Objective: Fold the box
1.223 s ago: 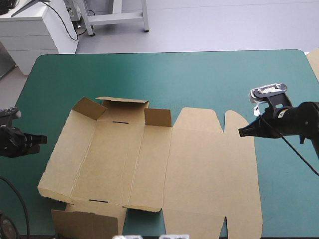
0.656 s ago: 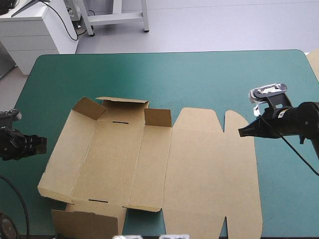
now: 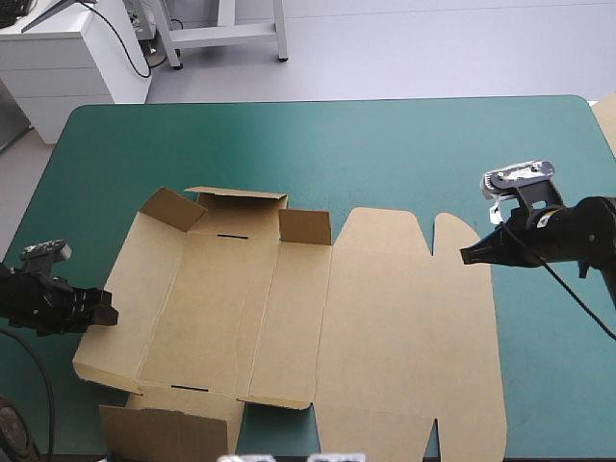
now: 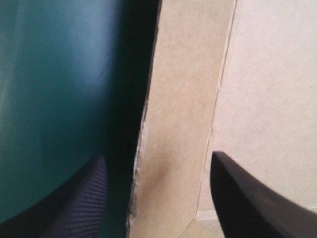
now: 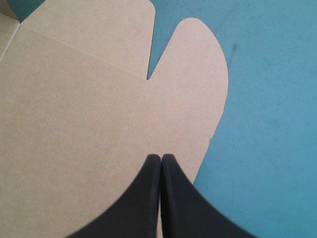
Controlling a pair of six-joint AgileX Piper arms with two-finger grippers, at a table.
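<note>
We see the brown box [image 3: 289, 318] lying open across the middle of the teal-green counter [image 3: 385, 144]. Its right half is flat. On its left half the far flaps stand up and the left side wall [image 3: 111, 318] is slightly raised. The left end effector [image 3: 104, 315] sits at that wall's outer edge with its black fingers [image 4: 237, 193] spread. One finger is over the cover and the other over the board, with the wall's edge between them. We cannot tell whether they touch it. At the box's right edge, the right end effector [image 3: 465, 256] has its fingers pressed together. Its tip is over the rounded flap [image 5: 198, 74], just inside the flap's curved edge.
</note>
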